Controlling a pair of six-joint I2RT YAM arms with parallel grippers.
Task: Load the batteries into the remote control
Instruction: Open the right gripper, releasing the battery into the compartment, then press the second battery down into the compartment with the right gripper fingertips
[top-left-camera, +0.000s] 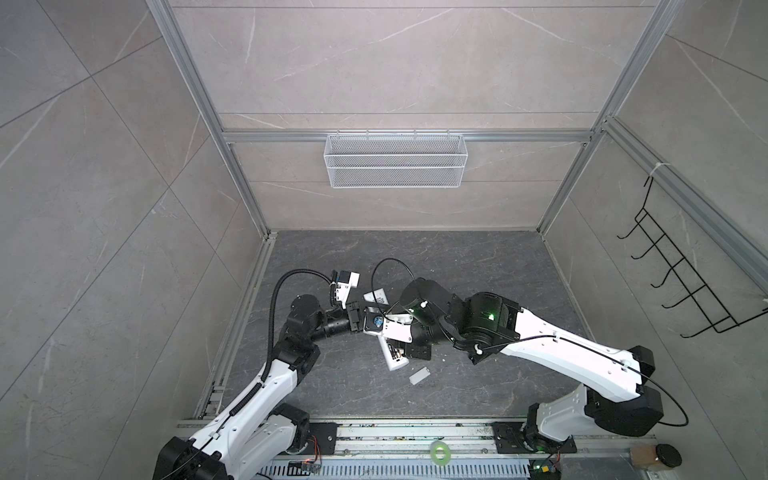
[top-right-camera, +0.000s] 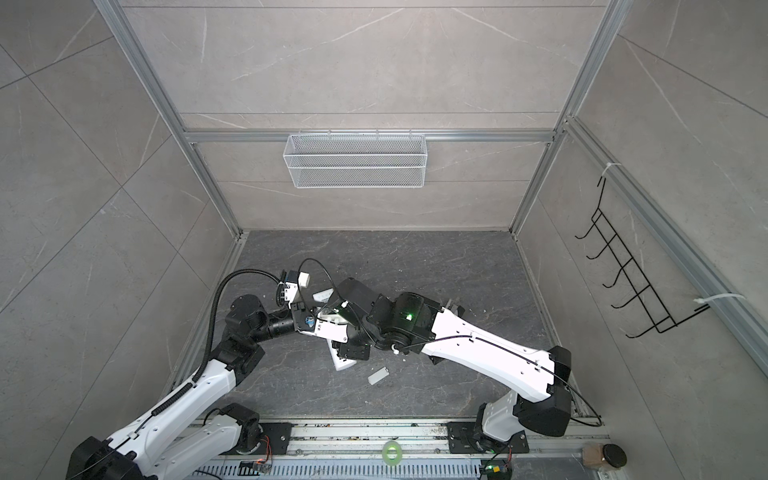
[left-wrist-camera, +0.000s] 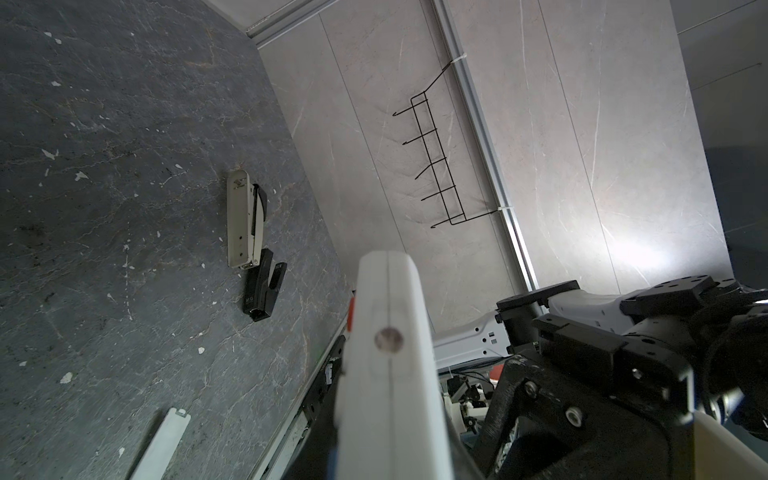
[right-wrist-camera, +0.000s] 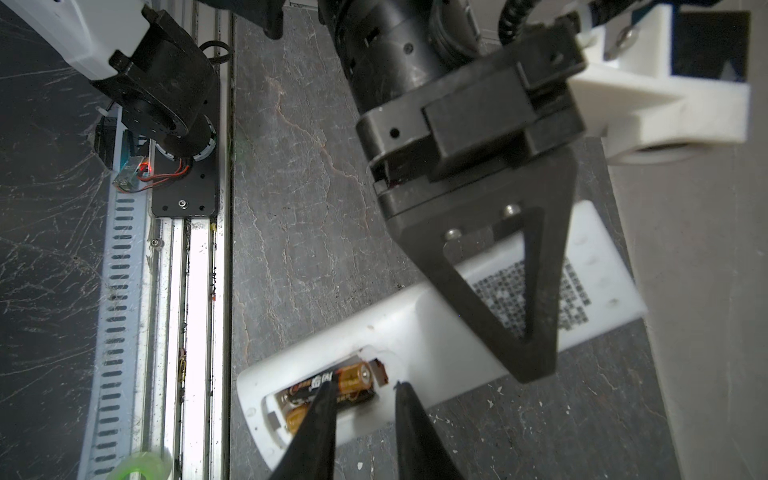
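Note:
The remote control (right-wrist-camera: 436, 332) lies back up on the dark table, its battery compartment uncovered. It shows as a white bar (top-left-camera: 394, 359) in a top view. Two batteries sit side by side in the compartment: the upper battery (right-wrist-camera: 353, 380) and the lower battery (right-wrist-camera: 297, 419). My right gripper (right-wrist-camera: 365, 401) hovers over that end, open. One fingertip (right-wrist-camera: 324, 399) rests over the upper battery, the other stands past the compartment's end. My left gripper (right-wrist-camera: 534, 361) is shut on the remote control (left-wrist-camera: 388, 374) near its labelled end. Only its upper triangular finger shows.
A small loose white cover (top-left-camera: 417, 376) lies on the table beside the remote, also seen as a white cover (left-wrist-camera: 162, 440) in the left wrist view. A white and black stapler (left-wrist-camera: 243, 224) lies farther off. White crumbs dot the table. A green tape roll (top-left-camera: 440, 451) sits on the front rail.

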